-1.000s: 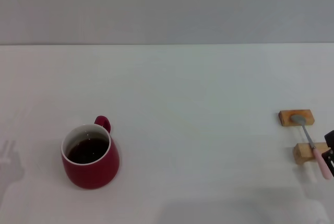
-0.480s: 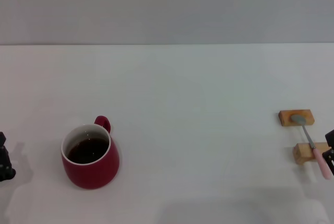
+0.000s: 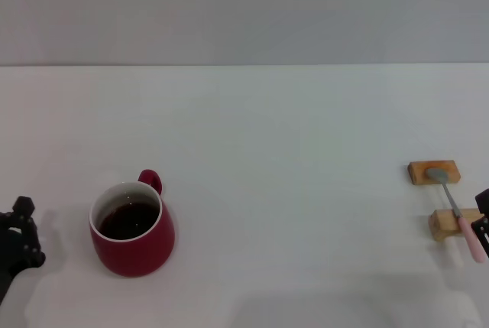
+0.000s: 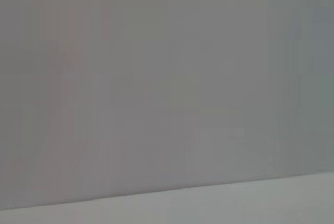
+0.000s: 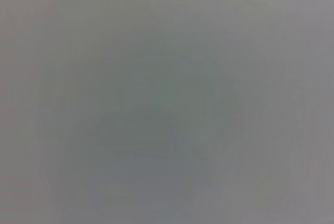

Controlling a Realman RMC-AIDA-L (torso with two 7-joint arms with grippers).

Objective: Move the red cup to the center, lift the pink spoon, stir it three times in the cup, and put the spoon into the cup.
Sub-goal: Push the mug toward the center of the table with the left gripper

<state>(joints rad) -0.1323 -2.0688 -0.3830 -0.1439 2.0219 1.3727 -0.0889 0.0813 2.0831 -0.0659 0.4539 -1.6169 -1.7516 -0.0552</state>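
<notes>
The red cup (image 3: 132, 229) stands upright at the table's near left, white inside with dark contents, its loop handle pointing to the back. My left gripper (image 3: 17, 242) shows as a black shape at the left edge, to the left of the cup and apart from it. The pink spoon (image 3: 456, 212) lies across two wooden blocks at the far right, metal bowl on the farther block, pink handle toward the front. My right gripper (image 3: 482, 216) is a black bit at the right edge, beside the spoon's handle. The right wrist view shows only plain grey, the left one grey wall above a pale strip of table.
Two tan wooden blocks (image 3: 434, 171) (image 3: 448, 224) hold the spoon at the right. The white table (image 3: 290, 152) ends at a grey wall behind.
My left gripper has come into view from the left edge and moved right and down toward the cup. The cup, the spoon and the right gripper have not moved.
</notes>
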